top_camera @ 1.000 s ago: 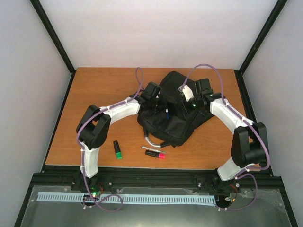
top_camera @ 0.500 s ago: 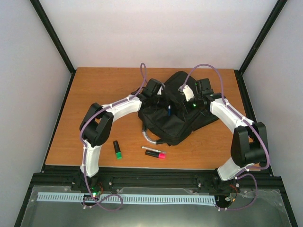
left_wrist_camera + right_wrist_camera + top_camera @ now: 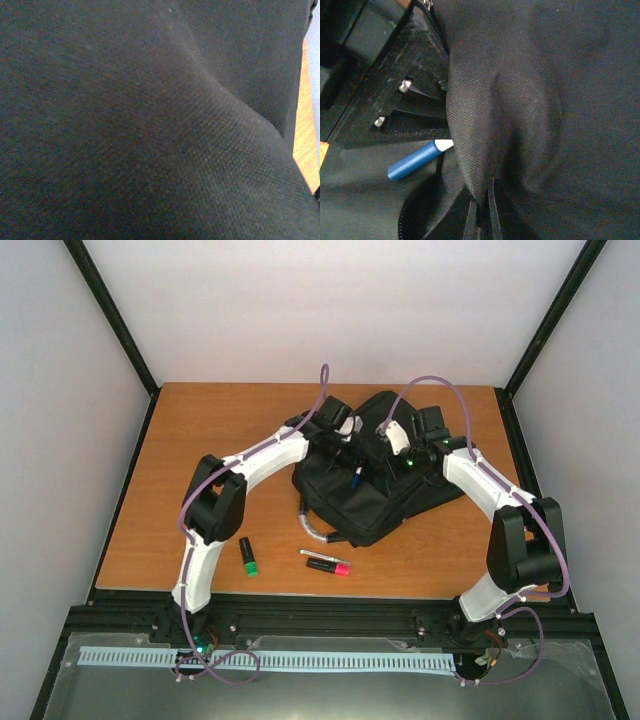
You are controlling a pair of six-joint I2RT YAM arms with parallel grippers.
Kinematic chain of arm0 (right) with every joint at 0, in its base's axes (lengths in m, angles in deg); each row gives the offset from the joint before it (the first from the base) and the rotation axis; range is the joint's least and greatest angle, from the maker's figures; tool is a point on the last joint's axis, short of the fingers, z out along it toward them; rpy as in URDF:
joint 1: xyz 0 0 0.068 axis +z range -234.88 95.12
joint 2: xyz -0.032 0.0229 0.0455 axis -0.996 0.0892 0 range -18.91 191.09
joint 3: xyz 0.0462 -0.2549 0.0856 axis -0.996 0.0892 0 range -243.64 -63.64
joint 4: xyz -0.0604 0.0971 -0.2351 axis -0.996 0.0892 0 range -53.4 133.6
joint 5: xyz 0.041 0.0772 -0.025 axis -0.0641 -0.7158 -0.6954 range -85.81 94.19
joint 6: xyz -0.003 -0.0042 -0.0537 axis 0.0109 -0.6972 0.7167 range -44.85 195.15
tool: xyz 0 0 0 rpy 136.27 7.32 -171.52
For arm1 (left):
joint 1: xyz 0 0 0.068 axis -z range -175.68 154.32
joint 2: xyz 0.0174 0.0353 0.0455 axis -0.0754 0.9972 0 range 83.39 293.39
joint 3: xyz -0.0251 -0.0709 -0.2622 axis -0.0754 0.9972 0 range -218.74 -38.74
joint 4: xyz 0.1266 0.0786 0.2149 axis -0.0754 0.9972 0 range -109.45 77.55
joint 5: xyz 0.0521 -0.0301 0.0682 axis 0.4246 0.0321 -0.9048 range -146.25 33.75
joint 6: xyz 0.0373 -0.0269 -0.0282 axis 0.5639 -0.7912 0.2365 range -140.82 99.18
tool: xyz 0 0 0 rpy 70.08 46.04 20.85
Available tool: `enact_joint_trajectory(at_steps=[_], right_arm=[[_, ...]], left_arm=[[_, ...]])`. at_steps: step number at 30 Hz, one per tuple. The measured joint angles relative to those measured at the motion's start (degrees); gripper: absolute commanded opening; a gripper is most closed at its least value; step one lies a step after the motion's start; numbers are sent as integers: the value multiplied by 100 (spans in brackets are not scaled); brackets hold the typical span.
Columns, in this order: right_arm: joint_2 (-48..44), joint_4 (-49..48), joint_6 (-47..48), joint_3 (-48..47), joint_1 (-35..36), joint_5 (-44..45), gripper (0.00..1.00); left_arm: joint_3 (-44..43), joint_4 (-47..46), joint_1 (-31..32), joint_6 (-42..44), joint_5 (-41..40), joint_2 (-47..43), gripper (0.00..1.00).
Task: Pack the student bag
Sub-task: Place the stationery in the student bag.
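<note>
The student bag (image 3: 375, 502), a large black backpack with a grey loop handle (image 3: 314, 530), lies mid-table. My left gripper (image 3: 343, 447) is at its opening; in the left wrist view black bag fabric (image 3: 150, 125) fills the frame and hides the fingers. My right gripper (image 3: 481, 220) is shut, pinching a fold of bag fabric (image 3: 485, 125) beside the open zip. From above it (image 3: 390, 456) sits at the bag's top. A blue pen (image 3: 417, 159) pokes into the opening, also seen from overhead (image 3: 355, 478).
A green-capped marker (image 3: 248, 556), a pink-capped marker (image 3: 328, 566) and a thin white pen (image 3: 322, 556) lie on the wooden table (image 3: 200, 460) in front of the bag. Black frame posts stand at the table's back corners.
My left gripper has turned and shifted a little, and the bag has barely moved. The right arm has held still.
</note>
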Motion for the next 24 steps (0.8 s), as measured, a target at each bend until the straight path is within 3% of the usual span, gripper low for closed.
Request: enact_joint_trajectory(at_steps=[4,7,18,24], right_arm=[[-31,11,0,0,22,111,3],[-70,22,2,0,39,144,3],[-68,37,44,0,48,153,3],[-68,37,52,0,48,151,3]], left_arm=[[107,-63,26,48,39,-13,43],[378,-116,85,118,-39,-186,50],[1589,-306,352,341,-767,-2199,49],[2247,-376,354,616,-1163,-2306,48]])
